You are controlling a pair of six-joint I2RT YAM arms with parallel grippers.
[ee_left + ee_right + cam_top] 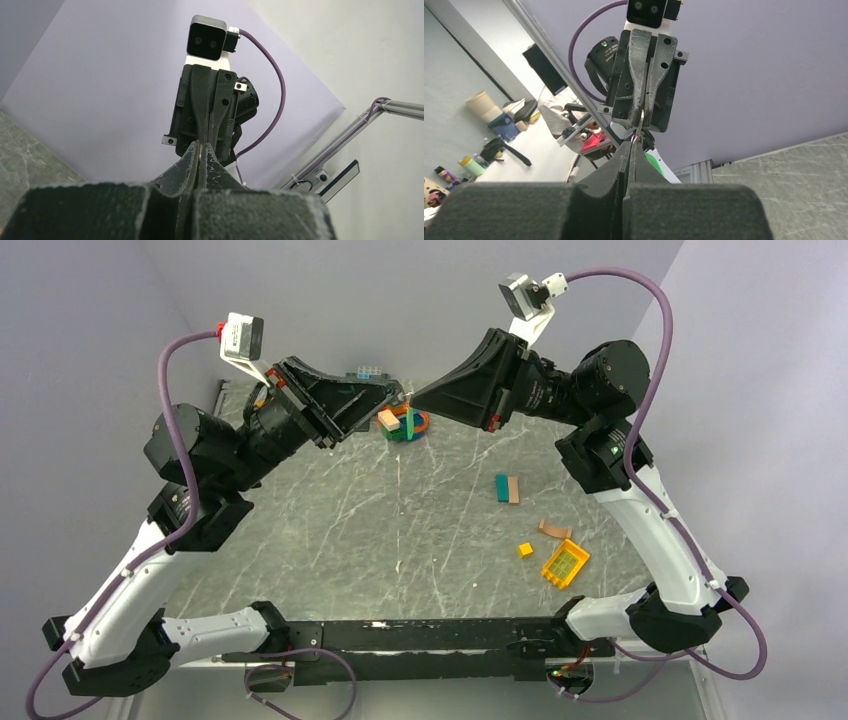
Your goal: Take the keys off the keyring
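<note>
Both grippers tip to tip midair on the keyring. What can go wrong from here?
1. The left gripper and right gripper pinch the thin keyring only at their tips; a pull may slip it free and drop it by the block pile.
2. The tips nearly touch, so a twist risks finger collision.

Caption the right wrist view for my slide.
The right gripper and left gripper meet tip to tip, both shut on a thin metal ring.

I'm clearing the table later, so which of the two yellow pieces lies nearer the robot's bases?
The larger yellow grid-topped piece, by the right arm. The small yellow cube sits just beyond it, to its left.
</note>
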